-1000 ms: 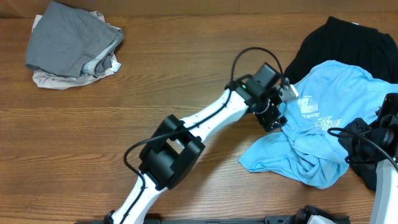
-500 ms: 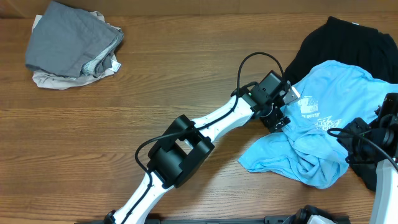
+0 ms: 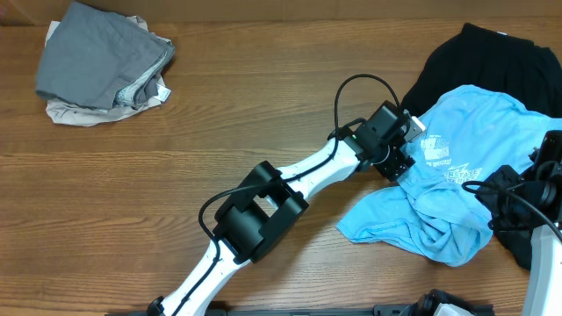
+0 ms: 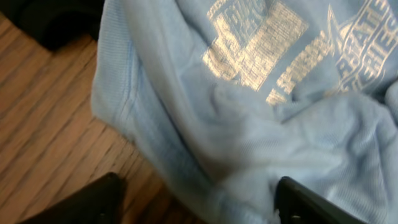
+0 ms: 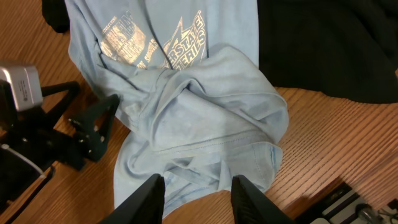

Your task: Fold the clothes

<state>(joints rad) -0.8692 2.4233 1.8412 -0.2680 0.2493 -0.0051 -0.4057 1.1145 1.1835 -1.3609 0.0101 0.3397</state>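
The left tool [image 4: 199, 202] is held spread over the edge of the blue shirt [image 3: 457, 167], crumpled at the right of the bench [image 3: 263, 105] partly over a black garment [image 3: 492, 61] (the right tool [image 5: 199, 188] is spread above it too), presumably so that edge can be pinched.

Overhead looks straight down on the whole bench [image 3: 263, 88] from well up. Left wrist is nose-close to the blue shirt [image 4: 261, 137], its fingers [image 4: 93, 200] at the bottom edge. Right wrist sits higher over the same shirt, so we get its print [image 5: 149, 43] in all three views.
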